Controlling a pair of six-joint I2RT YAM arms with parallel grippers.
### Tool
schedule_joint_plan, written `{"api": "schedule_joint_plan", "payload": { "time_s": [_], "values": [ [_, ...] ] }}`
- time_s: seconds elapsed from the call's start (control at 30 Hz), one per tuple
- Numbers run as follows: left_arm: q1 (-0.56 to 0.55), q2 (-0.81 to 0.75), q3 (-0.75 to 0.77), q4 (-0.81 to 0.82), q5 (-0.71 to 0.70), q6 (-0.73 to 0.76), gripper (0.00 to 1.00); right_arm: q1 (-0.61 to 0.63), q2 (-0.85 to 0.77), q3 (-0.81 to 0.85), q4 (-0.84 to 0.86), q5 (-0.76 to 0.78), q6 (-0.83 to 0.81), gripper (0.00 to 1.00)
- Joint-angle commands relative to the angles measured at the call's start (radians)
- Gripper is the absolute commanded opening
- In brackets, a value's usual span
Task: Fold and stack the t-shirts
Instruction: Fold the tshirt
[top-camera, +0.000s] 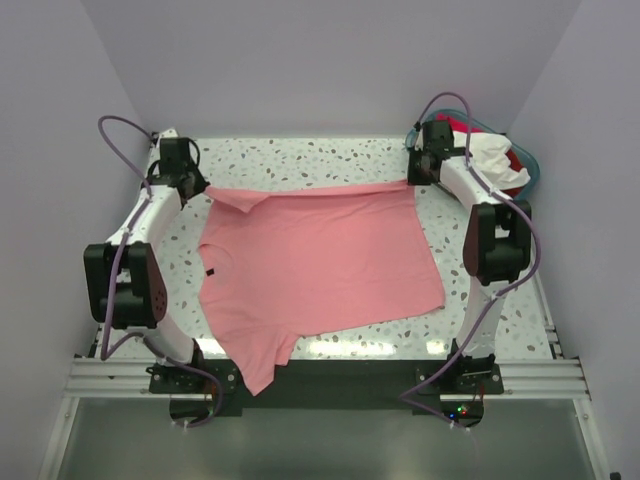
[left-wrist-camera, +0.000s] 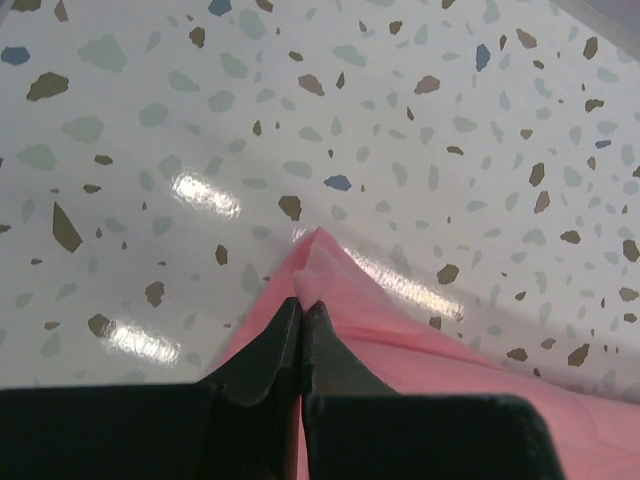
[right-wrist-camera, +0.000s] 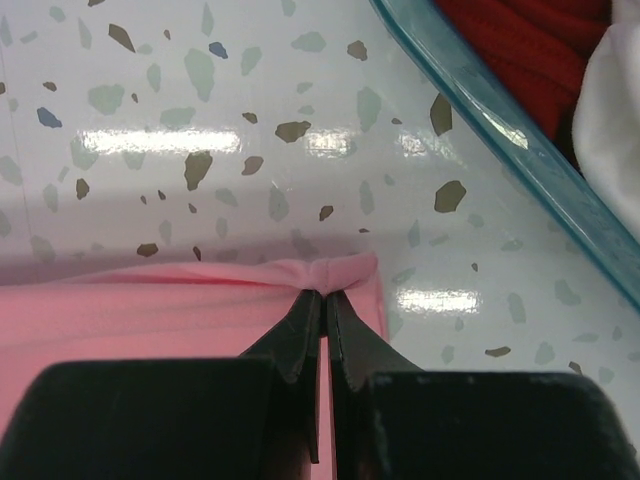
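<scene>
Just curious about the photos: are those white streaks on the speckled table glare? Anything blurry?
Yes, glare: both wrist views show reflections on the glossy table; the black fingers nearest the lens look slightly soft. Top view: evenly lit, sharp, glare along the table's near edge.

Left gripper (left-wrist-camera: 302, 305) and right gripper (right-wrist-camera: 325, 295) are both pinched shut, stretched far forward.

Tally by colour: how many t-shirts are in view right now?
pink t-shirt, on the table: 1
white t-shirt, in the basket: 1
red t-shirt, in the basket: 1
Total: 3 visible; the basket may hide more.
</scene>
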Motion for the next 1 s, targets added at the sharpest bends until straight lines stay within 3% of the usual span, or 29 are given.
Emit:
{"api": "schedule_joint_plan", "payload": {
  "time_s": [0.0, 0.27, 0.57, 0.97],
  "values": [
    [0.009, -0.111, -0.069, 0.014, -0.014, -0.028, 0.0, -0.002, -0.067, -0.024, -0.018, -0.031, -0.016, 0.0],
    [0.009, -0.25, -0.219, -0.022, -0.006, -0.057, 0.0, -0.002, -0.153, -0.144, -0.055, -0.024, -0.012, 0.0],
    [0.008, -0.352, -0.258, -0.112, 0.016, -0.063, 0.0, -0.001, -0.205, -0.181, -0.094, 0.01, -0.044, 0.0],
    [0.008, -0.419, -0.474, -0.045, 0.084, -0.133, 0.0, -0.002, -0.134, -0.265, -0.066, -0.002, -0.004, 0.0]
  ]
}}
